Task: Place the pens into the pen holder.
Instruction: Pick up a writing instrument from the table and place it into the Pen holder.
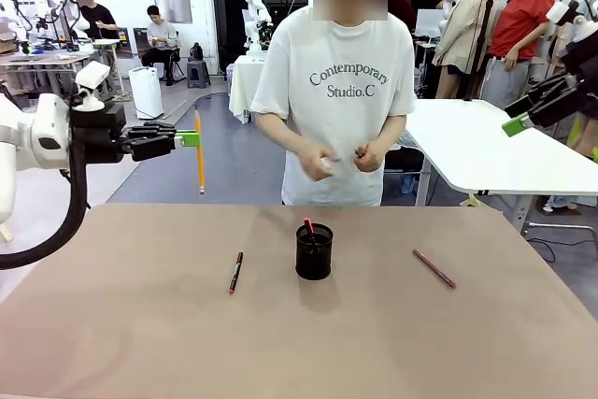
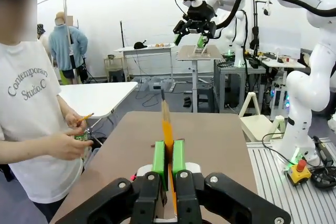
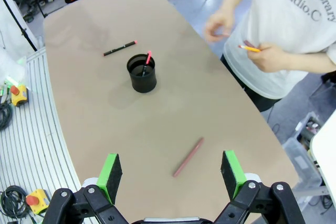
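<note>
Pencil (image 1: pixel 200 167) clamped upright in left tool (image 1: pixel 190 139); right tool (image 3: pixel 171 170) spread, well apart from pinkish-red pen (image 3: pixel 188 157).

One pen holder (image 1: pixel 314 254) stands on the bench (image 1: pixel 140 343). There are five writing sticks: three pens and two pencils. One red-tipped pen (image 1: pixel 308 227) is inside the pen holder. One black pen (image 1: pixel 235 272) lies left of it and one pinkish-red pen (image 1: pixel 434 268) right of it. A first pencil (image 1: pixel 199 151) hangs up-left of it, and a second pencil (image 3: pixel 249 49) is beyond it.
</note>
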